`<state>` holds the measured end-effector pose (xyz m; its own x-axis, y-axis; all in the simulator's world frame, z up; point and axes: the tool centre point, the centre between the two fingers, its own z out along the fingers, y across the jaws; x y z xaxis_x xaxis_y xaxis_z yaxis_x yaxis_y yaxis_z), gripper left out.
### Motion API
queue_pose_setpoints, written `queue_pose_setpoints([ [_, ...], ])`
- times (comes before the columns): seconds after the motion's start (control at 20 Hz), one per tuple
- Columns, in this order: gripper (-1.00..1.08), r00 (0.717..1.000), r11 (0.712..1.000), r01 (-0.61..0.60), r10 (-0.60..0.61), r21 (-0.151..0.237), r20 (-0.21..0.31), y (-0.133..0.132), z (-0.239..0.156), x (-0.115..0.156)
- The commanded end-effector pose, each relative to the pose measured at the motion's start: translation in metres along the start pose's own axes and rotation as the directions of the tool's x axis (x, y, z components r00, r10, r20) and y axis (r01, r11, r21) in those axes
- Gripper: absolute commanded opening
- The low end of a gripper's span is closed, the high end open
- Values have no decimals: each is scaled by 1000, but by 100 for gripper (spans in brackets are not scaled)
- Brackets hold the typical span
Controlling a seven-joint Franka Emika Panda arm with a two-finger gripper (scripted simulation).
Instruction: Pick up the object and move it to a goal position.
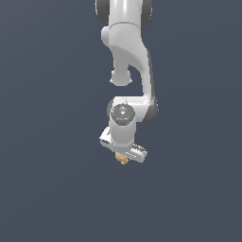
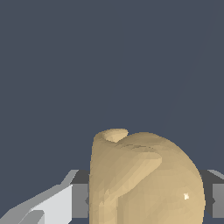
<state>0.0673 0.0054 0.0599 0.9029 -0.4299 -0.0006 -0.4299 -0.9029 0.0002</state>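
The object (image 1: 123, 159) is a small tan-yellow lumpy piece that pokes out just below the white hand of the arm in the exterior view. In the wrist view the object (image 2: 144, 179) fills the lower middle, bumpy and rounded, with a grey finger (image 2: 79, 199) pressed to one side and another grey finger (image 2: 216, 199) at the other side. My gripper (image 1: 123, 158) is shut on the object. The arm hangs down from the upper part of the exterior view, and the hand is tilted.
A plain dark blue-grey surface (image 1: 47, 189) spreads over the whole exterior view and behind the object in the wrist view. No other item or marker shows.
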Motion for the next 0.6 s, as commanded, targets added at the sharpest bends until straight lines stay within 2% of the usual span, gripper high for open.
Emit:
queue_pose_setpoints([
  [0.0, -100, 1000, 1000, 0, 0, 0, -1, 9, -6, -9],
  [0.55, -100, 1000, 1000, 0, 0, 1, 0, 52, -38, -57],
])
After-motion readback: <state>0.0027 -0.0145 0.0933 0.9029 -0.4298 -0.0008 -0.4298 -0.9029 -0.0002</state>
